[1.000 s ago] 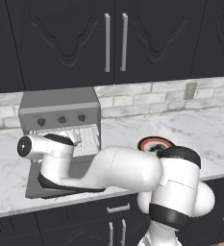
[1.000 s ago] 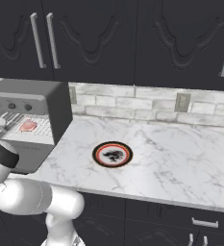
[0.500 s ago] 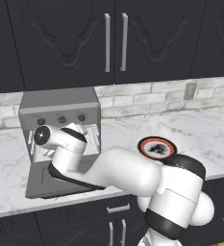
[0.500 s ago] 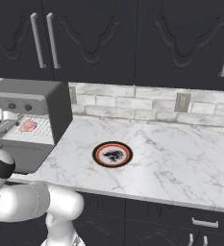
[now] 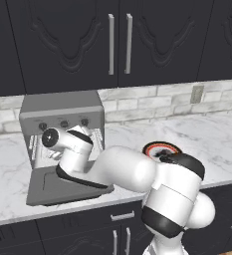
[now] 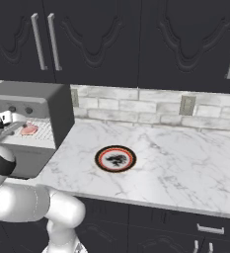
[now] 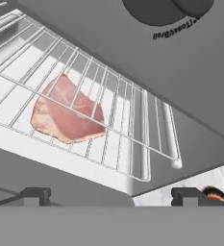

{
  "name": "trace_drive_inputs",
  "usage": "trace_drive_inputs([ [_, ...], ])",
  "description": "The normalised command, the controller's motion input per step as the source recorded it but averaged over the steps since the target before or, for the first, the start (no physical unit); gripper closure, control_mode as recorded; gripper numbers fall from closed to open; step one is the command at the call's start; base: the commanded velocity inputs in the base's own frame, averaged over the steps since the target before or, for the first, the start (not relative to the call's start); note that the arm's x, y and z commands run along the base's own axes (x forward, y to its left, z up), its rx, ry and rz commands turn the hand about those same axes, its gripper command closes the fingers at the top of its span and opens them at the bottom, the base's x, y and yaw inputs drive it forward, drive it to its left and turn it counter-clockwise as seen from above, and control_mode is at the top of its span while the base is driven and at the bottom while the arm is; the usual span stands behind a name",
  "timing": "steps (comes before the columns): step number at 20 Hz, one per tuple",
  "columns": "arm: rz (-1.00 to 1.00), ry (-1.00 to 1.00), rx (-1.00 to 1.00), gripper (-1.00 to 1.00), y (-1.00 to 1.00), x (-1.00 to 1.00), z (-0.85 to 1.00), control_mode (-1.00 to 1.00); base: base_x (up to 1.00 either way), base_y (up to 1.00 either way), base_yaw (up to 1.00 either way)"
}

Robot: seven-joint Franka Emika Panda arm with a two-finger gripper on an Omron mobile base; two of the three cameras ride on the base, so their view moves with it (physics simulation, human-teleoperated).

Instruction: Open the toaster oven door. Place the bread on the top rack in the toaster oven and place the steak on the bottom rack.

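The grey toaster oven (image 5: 62, 107) stands at the counter's left with its door (image 5: 48, 191) folded down flat. In the hand view the pinkish steak (image 7: 68, 115) lies on a wire rack inside, and the wires of another rack cross in front of it. From the right base view the steak (image 6: 28, 130) shows in the oven's (image 6: 37, 99) mouth. My gripper (image 7: 111, 194) is open and holds nothing, just outside the oven's opening and pointed in at the steak. My white wrist (image 5: 62, 144) hangs over the door. The bread is out of view.
A red-rimmed plate (image 6: 115, 158) sits on the marble counter (image 6: 175, 163) right of the oven, and it is also seen beside my arm (image 5: 160, 148). Dark wall cabinets (image 5: 117, 45) hang above. Small dark knobs (image 5: 63, 124) line the oven's front panel.
My hand has moved right and a little up in front of the oven. The jaws stayed open. The steak has not moved.
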Motion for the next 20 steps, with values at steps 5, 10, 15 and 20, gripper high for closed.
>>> trace_drive_inputs([
  [5,0.00,0.00,-0.01,-1.00,0.17,0.18,0.00,-1.00,0.00,0.00,0.00],
  [10,0.00,-0.03,-0.03,-1.00,0.24,0.14,-0.08,-1.00,0.00,0.00,0.00],
  [15,0.00,0.00,-0.05,-1.00,0.21,0.19,-0.19,-1.00,0.00,0.00,0.00],
  [20,0.00,-0.05,-0.08,-1.00,0.11,0.15,-0.10,-1.00,0.00,0.00,0.00],
])
